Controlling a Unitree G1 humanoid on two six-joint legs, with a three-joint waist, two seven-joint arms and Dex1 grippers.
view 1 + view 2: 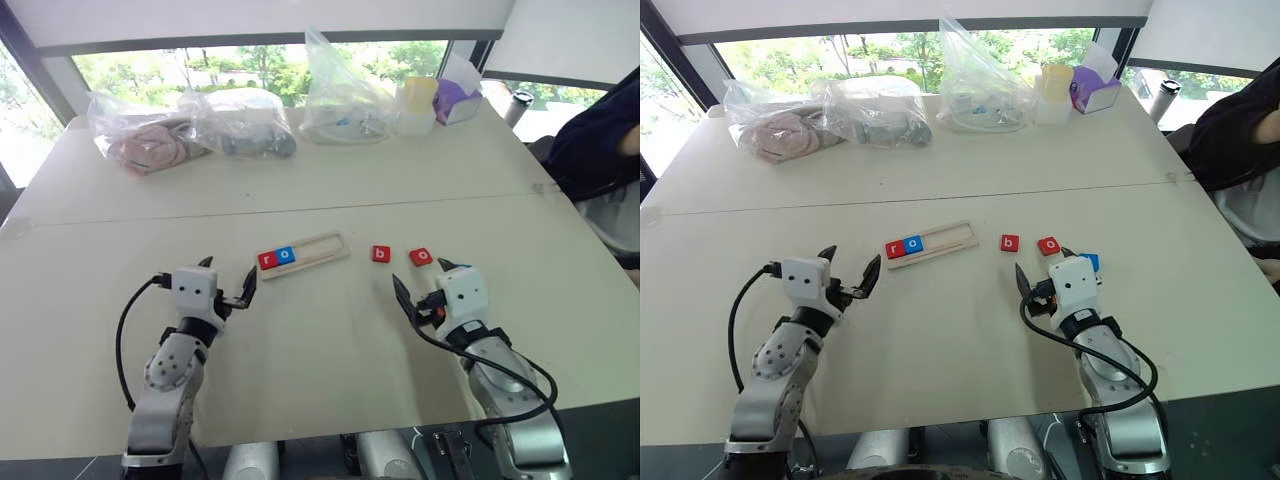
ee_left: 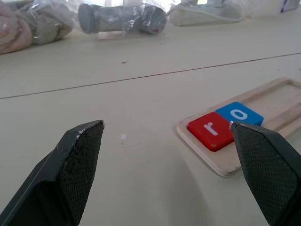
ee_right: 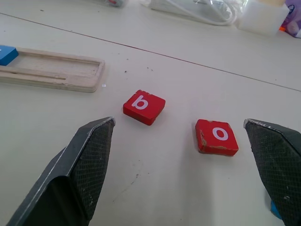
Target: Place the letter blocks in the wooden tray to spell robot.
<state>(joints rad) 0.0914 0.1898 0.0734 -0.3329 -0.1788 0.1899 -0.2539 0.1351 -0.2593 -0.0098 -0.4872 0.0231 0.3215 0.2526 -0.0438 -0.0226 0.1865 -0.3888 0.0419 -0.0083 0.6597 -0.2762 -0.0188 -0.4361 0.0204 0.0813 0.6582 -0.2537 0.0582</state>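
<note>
Clear plastic bags point(image 1: 150, 135) of bundled items line the far edge of the white table point(image 1: 330, 340), beside a yellow container point(image 1: 418, 100) and a purple box point(image 1: 456, 100). A person's dark sleeve point(image 1: 595, 140) shows at the right.

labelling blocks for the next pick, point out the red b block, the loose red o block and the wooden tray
red b block point(image 3: 144, 106), right wrist view, its top face
loose red o block point(image 3: 217, 136), right wrist view, its top face
wooden tray point(image 1: 327, 249), left eye view, its bare floor

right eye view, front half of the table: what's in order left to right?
left gripper → red r block → blue o block, both in the wooden tray → red b block → red o block → blue block beside the right gripper.
</note>
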